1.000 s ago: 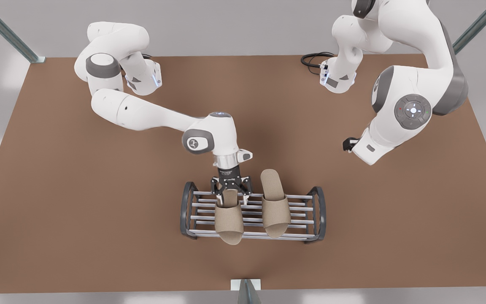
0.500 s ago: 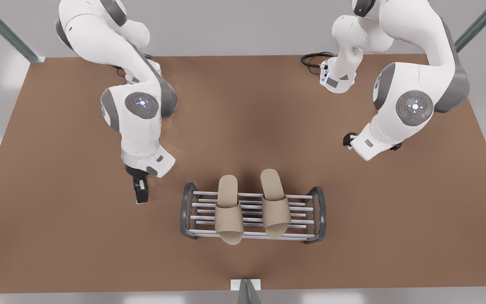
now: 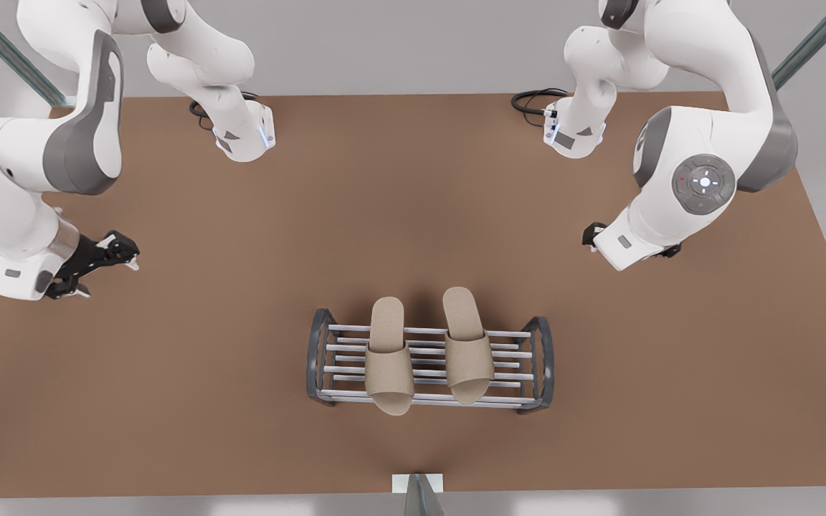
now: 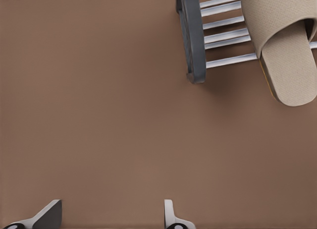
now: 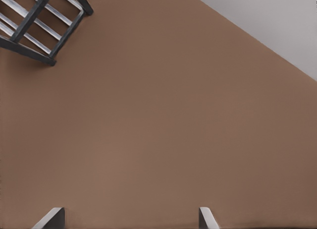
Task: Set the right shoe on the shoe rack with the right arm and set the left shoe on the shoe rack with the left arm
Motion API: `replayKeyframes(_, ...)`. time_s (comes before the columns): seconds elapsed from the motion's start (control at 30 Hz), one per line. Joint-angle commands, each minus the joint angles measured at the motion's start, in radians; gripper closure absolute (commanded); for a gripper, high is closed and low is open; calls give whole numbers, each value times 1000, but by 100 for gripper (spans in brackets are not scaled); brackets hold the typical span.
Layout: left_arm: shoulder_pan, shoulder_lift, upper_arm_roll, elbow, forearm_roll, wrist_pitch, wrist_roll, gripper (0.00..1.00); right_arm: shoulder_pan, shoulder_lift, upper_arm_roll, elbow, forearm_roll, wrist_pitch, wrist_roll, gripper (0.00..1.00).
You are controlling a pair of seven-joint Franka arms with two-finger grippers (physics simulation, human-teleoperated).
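Two beige slippers lie side by side across the shoe rack (image 3: 320, 351), toes toward the near table edge. The left shoe (image 3: 388, 358) is on the front view's left, the right shoe (image 3: 467, 347) beside it. My left gripper (image 3: 108, 278) hangs open and empty far off at the front view's left edge. The left wrist view has its fingertips (image 4: 49, 214) wide apart over bare table, with the rack's end frame (image 4: 190, 35) and the left shoe (image 4: 285, 45) beyond. My right gripper (image 5: 129, 218) is open over bare table near a rack corner (image 5: 29, 28); its arm's wrist (image 3: 628, 247) waits at the front view's right.
The brown table (image 3: 169, 373) ends at grey floor on all sides. A black cable (image 3: 531, 100) coils by the arm base at the back right. Metal posts stand at the back corners, and a bracket (image 3: 418, 487) sits at the near edge.
The left gripper let go of the left shoe and drew back from the rack to the front view's far left. The right arm barely shifted.
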Motion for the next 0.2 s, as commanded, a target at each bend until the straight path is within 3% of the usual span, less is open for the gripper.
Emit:
replayKeyframes(0.0, 0, -1, 0, 0, 1, -1, 45, 0, 1, 2, 0, 1, 10, -19, 593, 0)
replayKeyframes(0.07, 0, -1, 0, 0, 1, -2, 45, 0, 5, 52, 2, 7, 19, -35, 728, 0)
replayKeyframes(0.13, 0, -1, -3, 0, 1, -2, 45, 0, 16, 204, 2, 188, 19, -173, 762, 0)
replayKeyframes(0.17, 0, -1, -6, 0, 1, -2, 44, 0, 16, 204, 2, 186, 19, -173, 762, 0)
